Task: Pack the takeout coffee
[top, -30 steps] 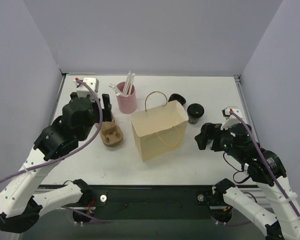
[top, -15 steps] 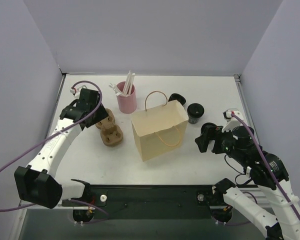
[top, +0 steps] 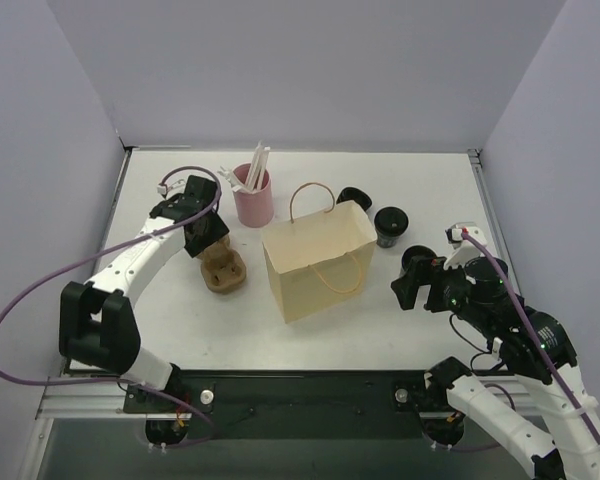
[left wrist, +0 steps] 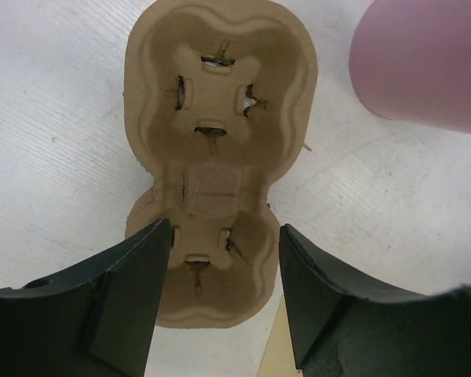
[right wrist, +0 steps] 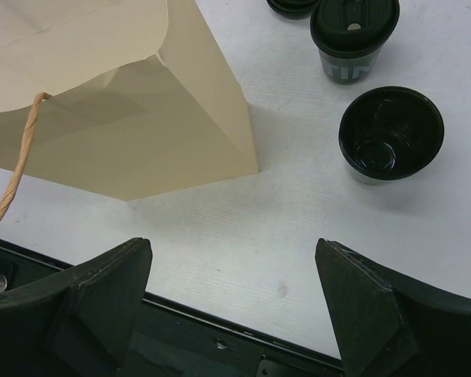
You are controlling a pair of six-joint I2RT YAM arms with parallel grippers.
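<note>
Two left fingers (left wrist: 125, 290) spread astride cup carrier (left wrist: 220, 157) | right fingers (right wrist: 102, 290) spread near bag (right wrist: 141, 118)

Lab test cell: plain walls (top: 310, 70) enclose white table (top: 360, 330)

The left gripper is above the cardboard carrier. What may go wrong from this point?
1. The left gripper, open, straddles only one end of the carrier; lifted so, it may tilt.
2. The pink cup stands close beside the carrier; a swing may knock it.
3. One black cup near the right gripper has no lid, so contents, if any, might spill.
</note>
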